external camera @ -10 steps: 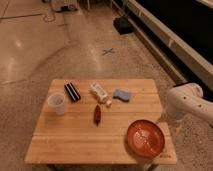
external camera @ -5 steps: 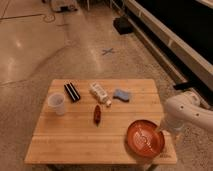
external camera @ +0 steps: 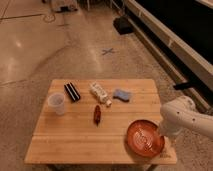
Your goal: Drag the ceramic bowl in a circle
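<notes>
End effector (external camera: pixel 161 133) hangs from the white arm at the right rim of the ceramic bowl (external camera: pixel 144 138), touching it or just above it; which, I cannot tell, nor whether it, partly open and closing, has any hold on the rim.

The bowl is orange-red and glossy. The right and near edges of the wooden counter (external camera: pixel 75 145) run just beside it, so there is little margin on those sides. The main risk, as I judge it, is that a circle swung outward would carry the bowl over one of those edges. A glossy rim could also slip free under light contact, leaving the bowl behind mid-arc. A circle swung wide to the left could knock the small dark red object (external camera: pixel 97 114), the nearest thing, left of the bowl and a little beyond it.

Counted, moving out from the bowl:
- one dark red object
- one blue sponge (external camera: pixel 121 94), beyond the bowl
- one white bottle (external camera: pixel 100 93) lying on its side, beyond and to the left
- one black bar (external camera: pixel 72 92), farther left
- one translucent cup (external camera: pixel 56 103), farthest left
- one bowl
- one end effector
</notes>
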You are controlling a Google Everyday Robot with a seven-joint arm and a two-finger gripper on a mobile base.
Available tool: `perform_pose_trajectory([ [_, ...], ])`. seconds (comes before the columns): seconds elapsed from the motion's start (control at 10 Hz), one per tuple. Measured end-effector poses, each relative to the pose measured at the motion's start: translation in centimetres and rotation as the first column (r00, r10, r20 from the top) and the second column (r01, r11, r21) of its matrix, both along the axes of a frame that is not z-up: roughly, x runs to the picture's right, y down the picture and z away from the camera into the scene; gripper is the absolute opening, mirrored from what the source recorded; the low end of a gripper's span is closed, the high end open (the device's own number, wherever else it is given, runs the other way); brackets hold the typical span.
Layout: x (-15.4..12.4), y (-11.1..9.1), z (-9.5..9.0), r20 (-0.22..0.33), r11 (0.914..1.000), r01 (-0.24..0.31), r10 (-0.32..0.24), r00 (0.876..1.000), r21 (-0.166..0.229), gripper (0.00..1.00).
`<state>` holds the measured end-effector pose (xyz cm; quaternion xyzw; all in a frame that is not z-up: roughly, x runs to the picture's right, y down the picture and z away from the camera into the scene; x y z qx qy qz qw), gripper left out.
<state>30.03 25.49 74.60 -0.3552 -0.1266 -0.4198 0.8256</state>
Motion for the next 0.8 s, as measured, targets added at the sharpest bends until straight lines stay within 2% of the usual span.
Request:
perform_pose_trajectory([
  [0.1, 0.1, 0.6, -0.3, 0.001, 0.9999, 0.009, -0.009, 1.000, -0.010, 0.39],
  [0.3, 0.3, 1.3, -0.9, 0.000, 0.9999, 0.009, -0.009, 1.000, -0.007, 0.23],
  [0.4, 0.2, 0.6, -0.5, 0.004, 0.9999, 0.015, -0.015, 1.000, 0.002, 0.19],
  [0.7, -0.8, -1.7, 1.3, 0.019, 0.9994, 0.034, -0.034, 0.999, 0.009, 0.19],
  [0.8, -0.7, -1.7, 1.5, 0.019, 0.9993, 0.036, -0.037, 0.999, 0.011, 0.19],
])
